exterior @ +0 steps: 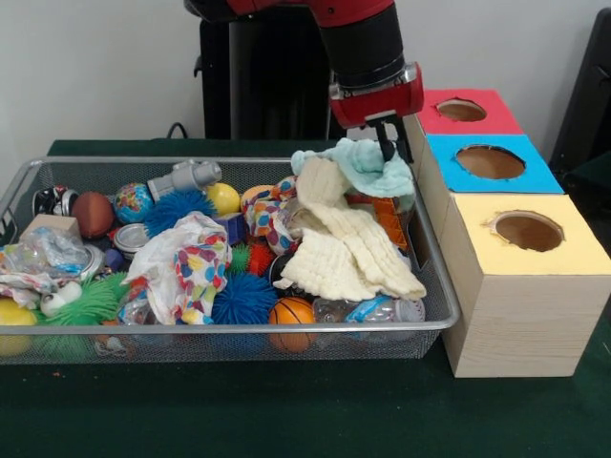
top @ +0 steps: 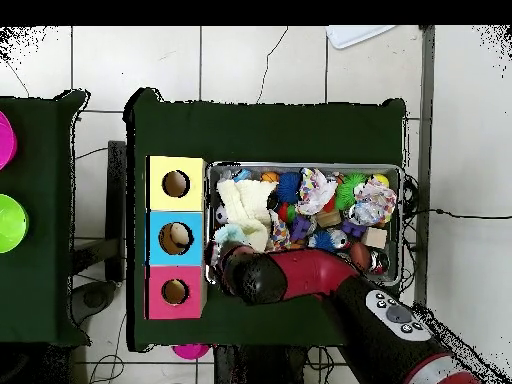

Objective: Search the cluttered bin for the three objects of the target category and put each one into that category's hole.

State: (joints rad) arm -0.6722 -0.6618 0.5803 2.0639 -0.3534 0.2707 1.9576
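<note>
The silver wire mesh bin [exterior: 239, 329] is full of mixed toys and cloths; it also shows in the overhead view [top: 300, 166]. My gripper [exterior: 387, 151] is at the bin's right end, next to the boxes, shut on a pale mint cloth [exterior: 368, 167] that lies on top of the clutter. A long cream knitted cloth [exterior: 348, 243] drapes down from under the mint cloth onto the pile. Three boxes with round holes stand beside the bin: red [exterior: 462, 110], blue [exterior: 490, 162], yellow [exterior: 528, 231]. In the overhead view the gripper's fingers are hidden.
In the bin lie a polka-dot cloth [exterior: 186, 262], blue spiky ball [exterior: 243, 298], small basketball [exterior: 291, 312], green spiky ball [exterior: 91, 303], grey toy [exterior: 186, 176], yellow ball [exterior: 222, 198] and brown football [exterior: 93, 214]. The boxes stand close against the bin's right wall.
</note>
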